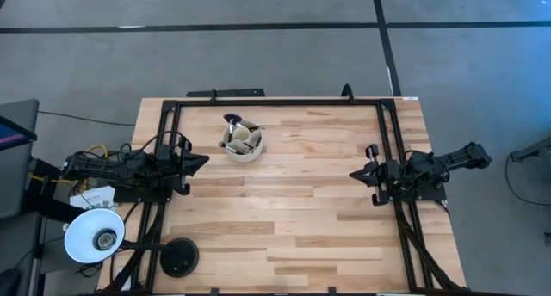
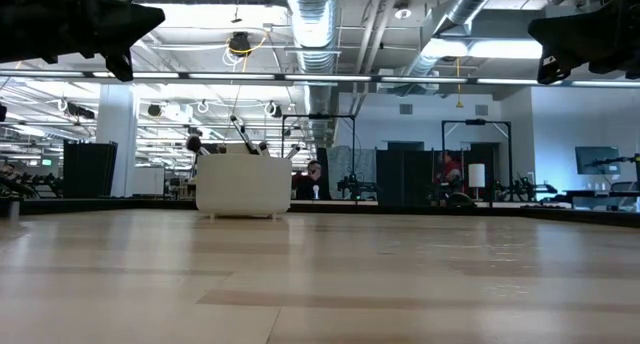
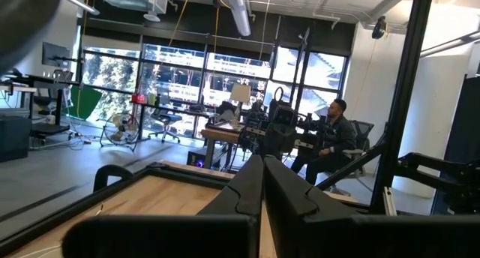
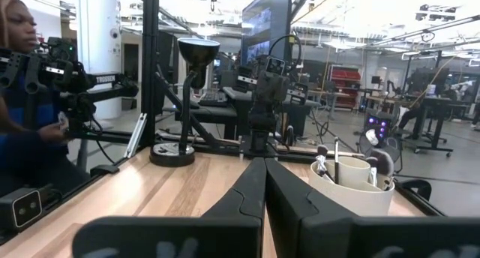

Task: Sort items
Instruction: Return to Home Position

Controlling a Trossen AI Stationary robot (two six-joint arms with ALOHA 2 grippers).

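The makeup brushes stand in the round cream divided cup toward the table's far left, heads and handles sticking up above its rim; they also show in the low view and the right wrist view. One brush has a fluffy dark head. My left gripper is shut and raised at the left edge, pointing toward the table's middle. My right gripper is shut and raised at the right edge, pointing left. Only the right one is far from the cup.
A black frame runs along the table's far, left and right sides. A white lamp and its round black base sit at the near left corner. People sit beyond the table. Bare wood fills the middle.
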